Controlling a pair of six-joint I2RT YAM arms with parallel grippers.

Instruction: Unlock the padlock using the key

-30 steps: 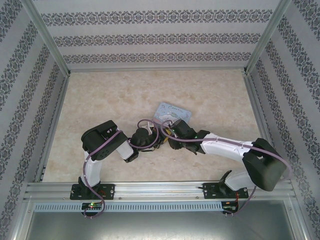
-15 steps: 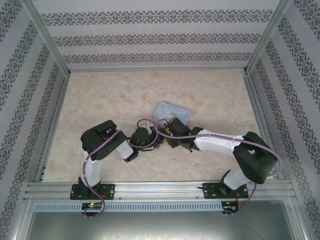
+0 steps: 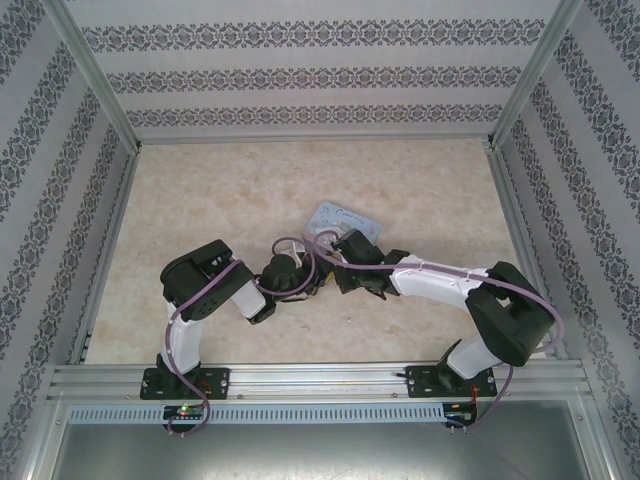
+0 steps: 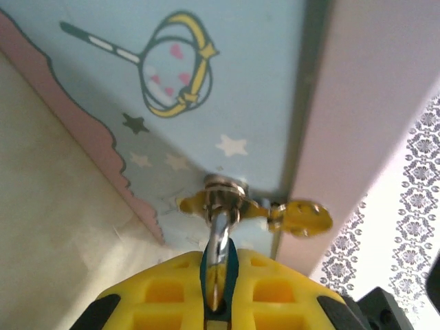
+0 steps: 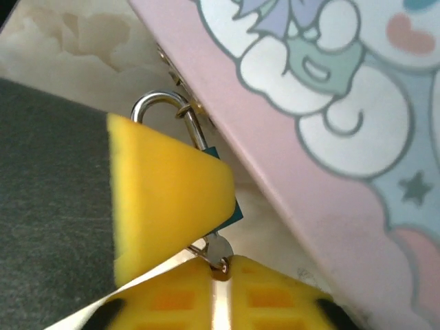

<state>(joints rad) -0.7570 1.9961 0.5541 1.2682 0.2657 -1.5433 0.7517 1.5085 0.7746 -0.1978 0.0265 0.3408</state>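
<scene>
Marbled table [image 3: 250, 180], tin [image 3: 345, 215] mid-surface: left gripper [image 4: 218, 297] clamped on the padlock [image 4: 218, 258], right gripper [image 5: 220, 278] slightly open by the key [image 5: 217, 249], so a gentle pinch looks next.

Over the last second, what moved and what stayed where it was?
The right arm folded in: its elbow swung left and away from the near edge, and its wrist edged slightly left. The left arm and the tin stayed put.
</scene>
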